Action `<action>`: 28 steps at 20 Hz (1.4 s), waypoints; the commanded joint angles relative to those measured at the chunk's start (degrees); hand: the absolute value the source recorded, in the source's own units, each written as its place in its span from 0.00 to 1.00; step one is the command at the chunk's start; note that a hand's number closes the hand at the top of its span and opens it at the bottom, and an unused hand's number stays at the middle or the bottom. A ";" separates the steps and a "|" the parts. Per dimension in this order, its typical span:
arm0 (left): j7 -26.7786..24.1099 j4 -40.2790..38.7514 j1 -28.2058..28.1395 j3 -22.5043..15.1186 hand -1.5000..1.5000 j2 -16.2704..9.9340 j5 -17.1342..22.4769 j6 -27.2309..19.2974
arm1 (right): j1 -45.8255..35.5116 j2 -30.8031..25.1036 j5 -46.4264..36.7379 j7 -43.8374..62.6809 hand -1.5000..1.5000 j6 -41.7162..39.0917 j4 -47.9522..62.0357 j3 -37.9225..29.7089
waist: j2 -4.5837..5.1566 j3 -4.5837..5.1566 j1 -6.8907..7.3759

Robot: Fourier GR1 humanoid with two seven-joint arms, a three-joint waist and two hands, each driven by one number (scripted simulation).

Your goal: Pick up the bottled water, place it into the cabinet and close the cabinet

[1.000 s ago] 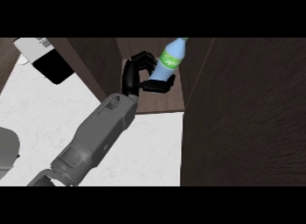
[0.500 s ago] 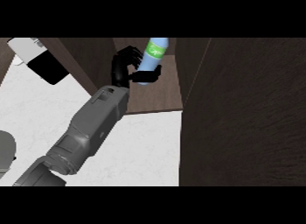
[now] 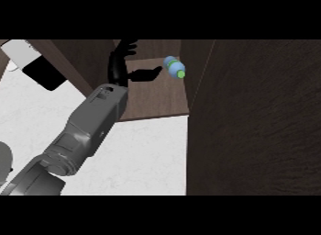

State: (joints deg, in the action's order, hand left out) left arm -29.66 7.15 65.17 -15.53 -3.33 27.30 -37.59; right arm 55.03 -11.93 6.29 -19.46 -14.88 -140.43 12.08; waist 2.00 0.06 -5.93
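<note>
One robot hand open beside bottled water in cabinet.

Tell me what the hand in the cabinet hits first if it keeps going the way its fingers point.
Probably the cabinet's back wall; the left hand is open, the bottle lies off to its right. Depth is unclear.

The light is soft and even, with no glare. The white worktop is the brightest part, while the dark wooden cabinet door and the cabinet's inside stay dim. No hard shadows show.
</note>
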 commanded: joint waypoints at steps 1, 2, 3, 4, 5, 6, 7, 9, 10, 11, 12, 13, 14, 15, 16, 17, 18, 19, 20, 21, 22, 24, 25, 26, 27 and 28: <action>-2.43 -2.29 0.70 -0.29 0.00 -0.20 -1.22 -2.36 | 0.47 -0.49 1.79 0.10 0.00 -1.11 -1.47 0.18 | 0.33 0.04 -0.69; -0.65 -2.70 2.89 -0.31 0.00 -0.46 -1.32 -2.51 | 0.10 -0.33 2.47 1.49 0.00 -0.96 -2.77 1.21 | 0.52 0.05 -0.67; -0.56 -3.28 2.38 -0.29 0.00 -1.20 -1.40 -1.38 | 0.65 -0.34 3.16 1.49 0.00 -1.01 -2.26 0.65 | 0.42 0.04 -0.50; 0.16 -3.41 4.31 -0.19 0.00 0.79 -1.42 -4.37 | 0.08 -0.71 3.54 0.66 0.00 -1.34 -1.97 -0.93 | 0.30 -0.01 -0.78; -1.42 -2.42 3.11 0.58 0.00 -0.37 -0.70 -0.75 | -0.09 -0.35 3.04 1.50 0.00 -1.06 -1.94 0.09 | 0.49 0.06 -0.37; -1.49 -2.03 3.28 1.03 0.00 0.44 -0.36 -0.23 | 1.33 -0.74 3.64 1.32 0.00 -1.65 -2.92 -0.15 | 0.05 0.05 -0.17; 0.02 -2.85 4.87 -0.39 0.00 -0.32 -1.72 2.61 | -0.59 -0.41 2.16 1.72 0.00 -1.52 -1.33 1.24 | 0.60 0.05 -0.51; -2.72 -0.14 4.56 1.90 0.00 -1.21 0.36 6.11 | 0.66 -0.21 2.07 0.50 0.00 -2.10 -0.88 1.63 | 0.23 0.08 -0.36; -5.59 0.85 2.74 2.42 0.00 1.38 0.80 6.27 | 1.36 -0.42 2.39 0.04 0.00 -2.22 -1.24 0.59 | -0.06 0.08 -0.10; -5.88 1.69 3.99 3.31 0.00 -1.09 1.52 8.56 | 1.62 -0.23 2.83 -0.45 0.00 -2.37 -1.29 0.56 | -0.01 0.08 -0.23; -7.33 2.70 3.47 4.21 0.00 0.18 2.32 9.63 | 1.65 -0.07 2.75 1.46 0.00 -1.62 -2.83 1.02 | -0.17 0.11 0.79; -9.76 3.17 1.27 5.03 0.00 0.12 3.03 11.63 | 2.57 -1.19 3.74 0.59 0.00 -2.82 -3.17 -0.45 | -0.31 0.10 0.87; -9.06 3.60 3.52 5.39 0.00 0.91 3.24 11.92 | 0.24 0.00 3.83 1.52 0.00 -1.52 -1.67 -0.36 | -0.26 0.06 1.52; -10.84 3.57 2.17 5.34 0.00 2.44 3.09 12.81 | 1.19 -0.60 3.35 0.68 0.00 -2.61 -1.19 -0.26 | -0.50 0.03 1.43; -7.43 3.66 6.29 5.66 0.00 1.32 3.26 13.26 | 1.38 -0.16 2.43 1.80 0.00 -2.12 -2.77 1.23 | -0.66 0.03 1.58; -10.68 3.42 2.96 5.91 0.00 1.91 3.31 15.54 | -0.10 0.03 3.20 2.05 0.00 -1.95 -1.27 0.57 | -0.53 0.02 2.11; -10.81 3.36 3.47 6.16 0.00 1.27 3.35 16.45 | 1.74 -0.33 3.52 2.12 0.00 -2.40 -3.34 0.73 | -0.66 0.03 1.81; -10.10 4.23 4.07 6.15 0.00 1.68 3.30 17.79 | 0.94 -0.16 2.96 1.66 0.00 -2.54 -1.92 0.76 | -1.10 -0.01 2.74; -10.70 3.59 3.37 6.07 0.00 3.22 2.90 16.22 | 2.53 0.33 3.07 2.20 0.00 -2.31 -2.20 1.68 | -1.23 -0.02 2.83; -10.13 3.75 3.61 6.43 0.00 1.55 2.99 17.77 | 0.63 0.17 3.60 4.06 0.00 -1.69 -3.77 1.05 | -1.21 -0.01 3.45; -10.18 4.84 2.65 5.64 0.00 3.25 3.26 16.17 | 3.03 0.39 3.60 2.03 0.00 -2.03 -3.38 0.21 | -1.51 -0.03 2.82; -9.07 5.37 1.90 6.17 0.00 2.95 2.89 17.78 | 2.26 0.47 3.93 5.43 0.00 -1.01 -5.87 1.13 | -1.71 -0.02 4.37; -10.61 6.87 -0.41 5.61 0.00 3.28 3.41 17.85 | 2.35 0.24 3.97 2.95 0.00 -2.12 -3.83 0.04 | -1.83 -0.04 3.99; -10.77 7.95 -0.73 4.18 0.00 3.29 3.58 16.01 | 0.51 0.95 2.81 6.91 0.00 -0.25 -4.88 1.61 | -1.67 -0.02 3.78; -10.08 9.12 -1.18 4.78 0.00 3.30 3.60 18.46 | 1.16 1.38 2.31 6.95 0.00 -0.22 -5.42 3.06 | -1.90 -0.02 4.54; -9.20 10.47 -1.44 4.53 0.00 3.31 4.17 16.31 | 2.33 1.37 2.47 8.49 0.00 0.55 -8.23 3.27 | -2.05 -0.01 4.62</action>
State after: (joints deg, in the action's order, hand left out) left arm -39.67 14.40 65.43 -10.44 -0.35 30.75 -20.91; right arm 55.72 -10.76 6.98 -16.10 -15.83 -140.93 14.23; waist 0.35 0.04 -2.09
